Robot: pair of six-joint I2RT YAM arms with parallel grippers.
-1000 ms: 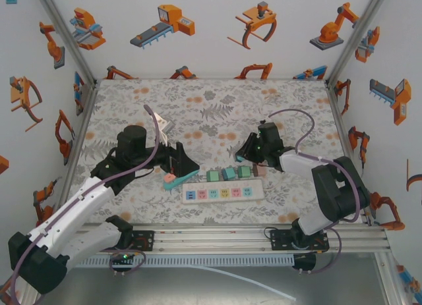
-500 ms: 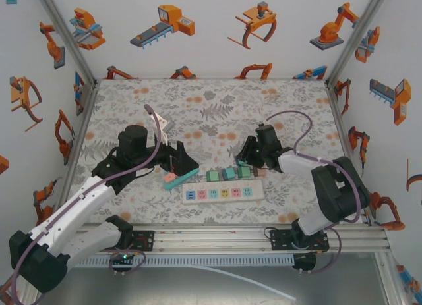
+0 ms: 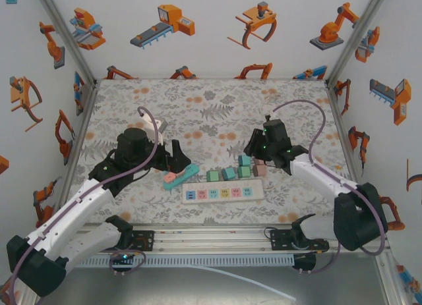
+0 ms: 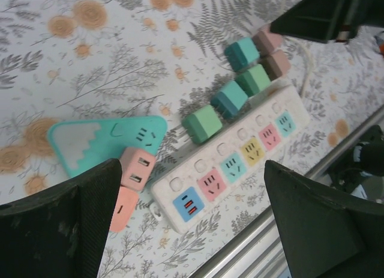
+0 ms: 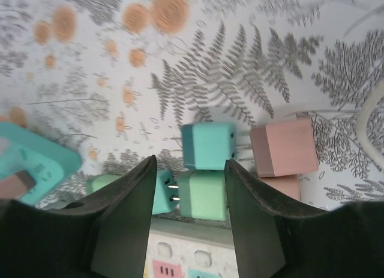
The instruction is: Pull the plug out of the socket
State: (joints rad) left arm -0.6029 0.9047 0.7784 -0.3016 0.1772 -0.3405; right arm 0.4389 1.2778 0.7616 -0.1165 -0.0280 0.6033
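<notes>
Plug (image 5: 208,145), teal, lies on its side on the bench (image 3: 217,107) just beyond the far edge of the strip (image 3: 224,193), out of any socket, its prongs bare and pointing away from a pink cube (image 5: 283,147) right beside it. A green plug (image 5: 204,194) sits between it and the strip, touching or nearly touching both. More plugs line the far edge of the strip: a blue one (image 4: 229,98) and another green one (image 4: 202,123), both with prongs showing, so they rest beside the strip rather than in it. Every socket on top of the strip looks vacant. Off the strip's left end lies a teal adapter (image 4: 108,143) with a pink block (image 4: 137,169) against it. The right gripper (image 5: 191,170) hangs above the teal plug, jaws spread wider than the plug and gripping nothing. The left gripper (image 3: 186,161) hovers over the strip's left end, jaws wide apart and empty.
</notes>
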